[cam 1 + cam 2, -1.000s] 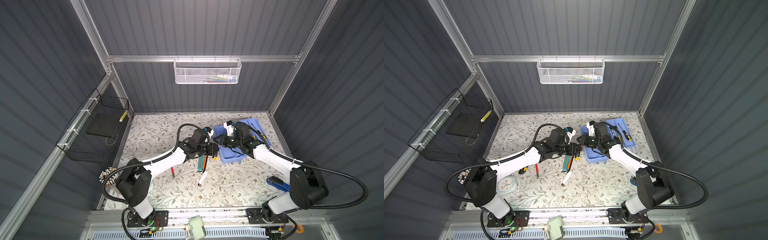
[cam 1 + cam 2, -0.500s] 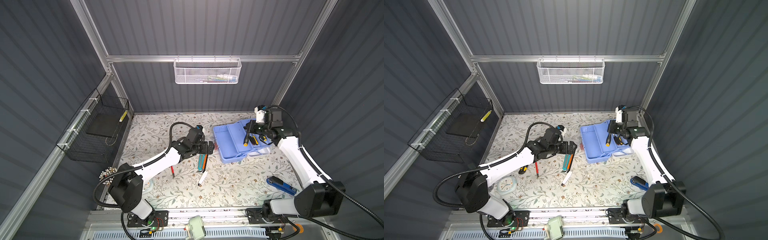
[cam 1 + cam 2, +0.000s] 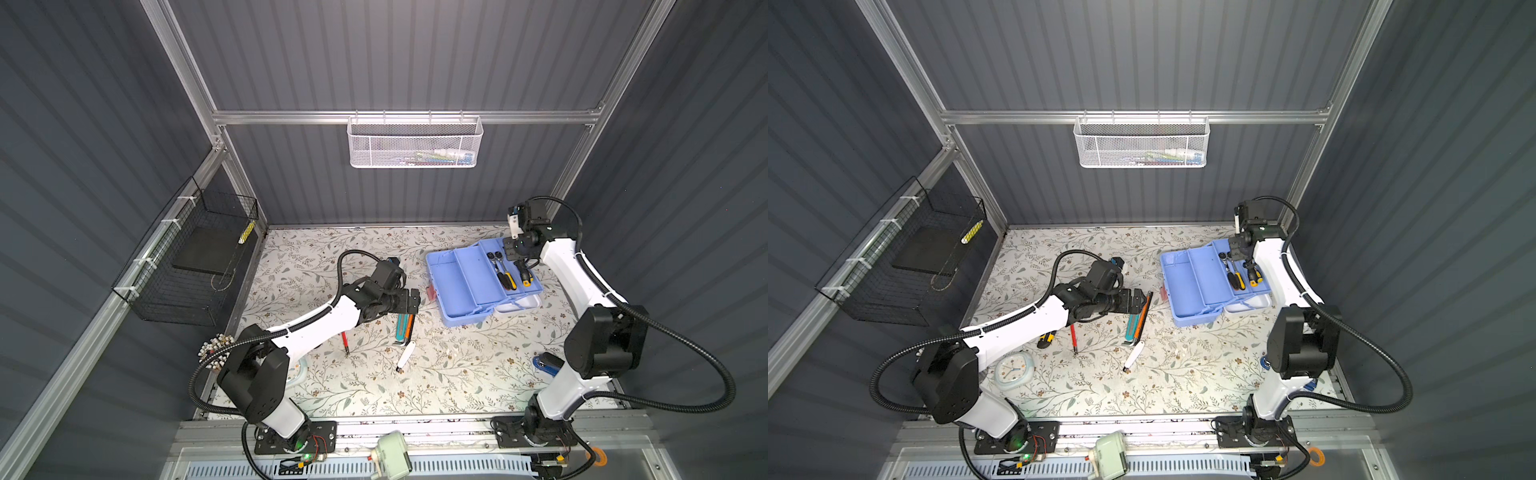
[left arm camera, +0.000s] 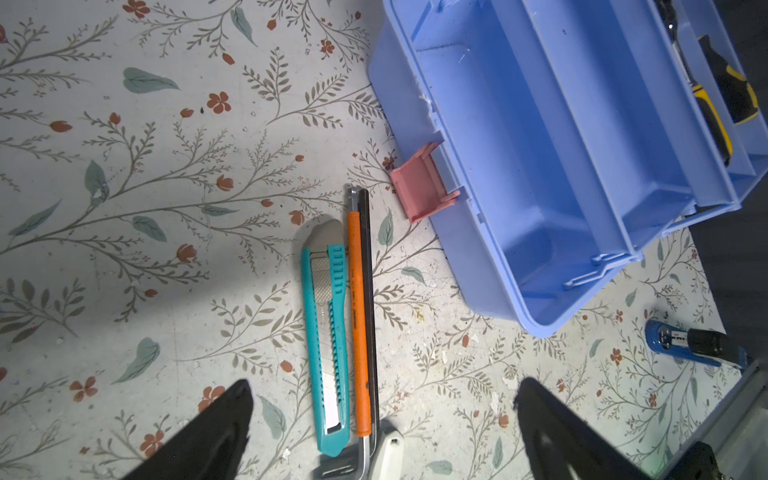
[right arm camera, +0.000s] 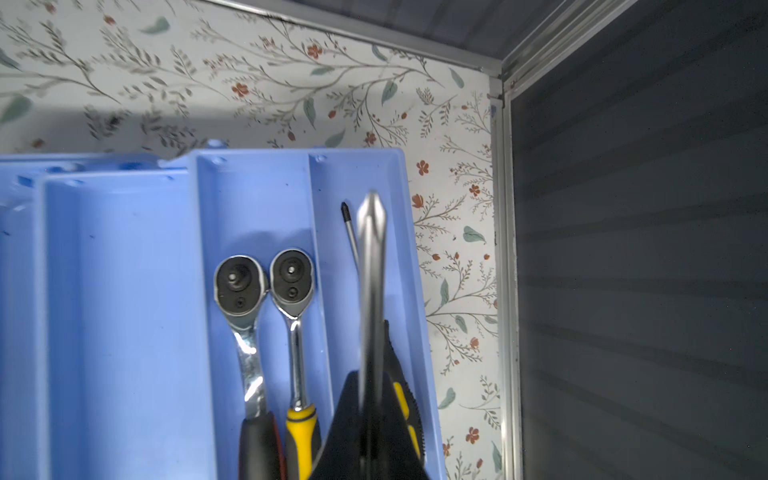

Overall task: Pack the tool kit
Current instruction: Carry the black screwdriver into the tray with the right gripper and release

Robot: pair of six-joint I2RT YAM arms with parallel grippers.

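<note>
The tool kit [image 3: 465,286] [image 3: 1192,282] stands open at the back right, its light blue trays spread out. Two ratchets [image 5: 241,286] and a thin screwdriver [image 5: 349,232] lie in the outer tray. My right gripper [image 3: 519,266] [image 5: 370,399] is shut on a black-yellow screwdriver [image 5: 371,270] just above that tray. My left gripper [image 3: 415,300] [image 4: 383,388] is open over a teal utility knife [image 4: 328,332] and an orange hex key [image 4: 358,311], which lie side by side on the table near the pink latch [image 4: 422,187].
A white tool [image 3: 405,356], a red screwdriver [image 3: 345,343] and a black-yellow screwdriver [image 3: 1045,340] lie on the floral table. A blue stapler [image 3: 544,363] sits front right, a clock [image 3: 1013,370] front left. A white mesh basket [image 3: 414,143] hangs on the back wall, a black wire basket [image 3: 195,266] on the left wall.
My right arm has carried the screwdriver from the box's left side to its far right tray. My left gripper has opened wide and drawn back from the box.
</note>
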